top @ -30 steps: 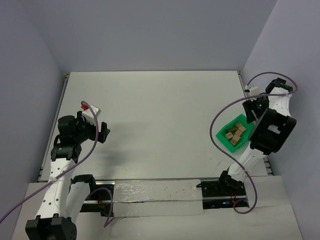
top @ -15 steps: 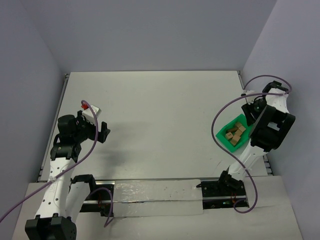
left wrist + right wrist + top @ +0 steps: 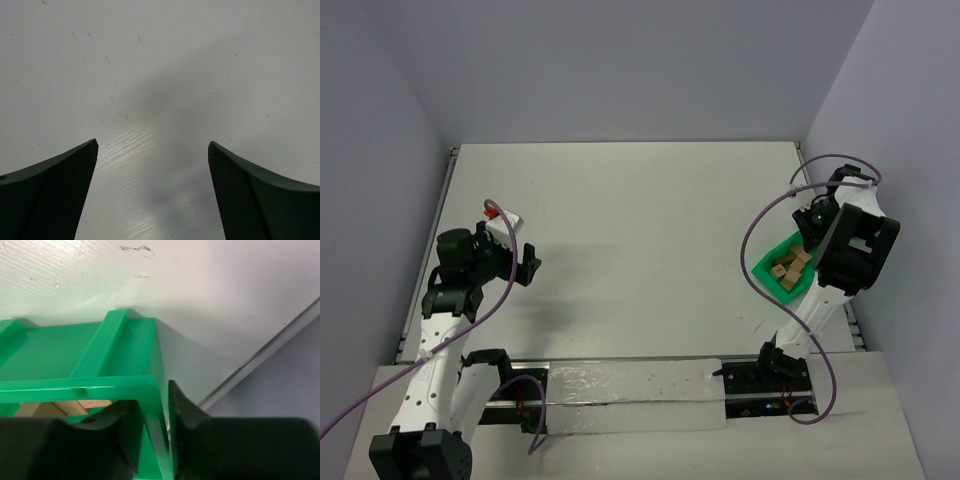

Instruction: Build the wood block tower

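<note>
Several small light-brown wood blocks (image 3: 789,266) lie loose inside a bright green bin (image 3: 761,268) at the table's right side; no tower stands. In the right wrist view parts of several blocks show behind the bin's rim (image 3: 100,385). My right gripper (image 3: 813,231) (image 3: 154,399) is shut on the bin's corner wall, one finger inside and one outside. My left gripper (image 3: 525,262) (image 3: 152,146) hangs open over bare table at the left, with nothing between its fingers.
The table's raised right edge (image 3: 270,352) runs close beside the bin, with the right side wall just beyond. A purple cable (image 3: 752,250) loops from the right arm past the bin's near-left side. White tabletop (image 3: 640,230) spreads between the two arms.
My right arm has moved in over the bin's far corner, and its jaws have closed onto the bin's wall. The left arm has stayed where it was.
</note>
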Controlling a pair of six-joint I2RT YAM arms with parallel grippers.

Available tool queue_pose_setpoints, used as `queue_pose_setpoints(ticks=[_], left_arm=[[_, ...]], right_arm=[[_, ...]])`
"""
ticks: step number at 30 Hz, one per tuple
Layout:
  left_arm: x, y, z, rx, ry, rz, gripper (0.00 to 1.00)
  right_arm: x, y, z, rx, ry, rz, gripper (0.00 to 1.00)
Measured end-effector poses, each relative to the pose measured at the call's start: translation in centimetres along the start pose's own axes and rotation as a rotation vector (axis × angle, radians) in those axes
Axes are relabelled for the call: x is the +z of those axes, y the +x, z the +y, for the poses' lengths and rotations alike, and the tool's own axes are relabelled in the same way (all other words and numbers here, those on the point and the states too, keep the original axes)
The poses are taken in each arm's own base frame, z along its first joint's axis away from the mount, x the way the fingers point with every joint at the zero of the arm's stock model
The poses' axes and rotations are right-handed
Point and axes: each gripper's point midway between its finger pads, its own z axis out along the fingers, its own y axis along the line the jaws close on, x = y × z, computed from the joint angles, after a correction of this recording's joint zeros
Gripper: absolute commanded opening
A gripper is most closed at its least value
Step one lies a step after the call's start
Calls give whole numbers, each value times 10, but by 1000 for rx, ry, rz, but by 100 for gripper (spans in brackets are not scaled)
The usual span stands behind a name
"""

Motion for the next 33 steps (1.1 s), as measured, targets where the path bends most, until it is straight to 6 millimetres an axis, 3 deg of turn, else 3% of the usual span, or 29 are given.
queue_pose_setpoints(ticks=[10, 20, 23, 27, 33], left_arm=[[1, 1, -1, -3, 8, 5, 96], [1, 1, -1, -6, 8, 3, 93], [2, 2, -1, -13, 9, 7, 92], [3, 4, 1, -22, -3, 17, 93], [0, 2, 8, -34, -51, 12, 95]], right_arm=[[-1, 1, -2, -10, 7, 6, 1], [-12, -8, 3, -5, 24, -3, 0], [-28, -26, 10, -29, 63, -26, 0], [-58, -73, 26, -102, 144, -94, 0], [-83, -141, 81, -199, 200, -189, 0]])
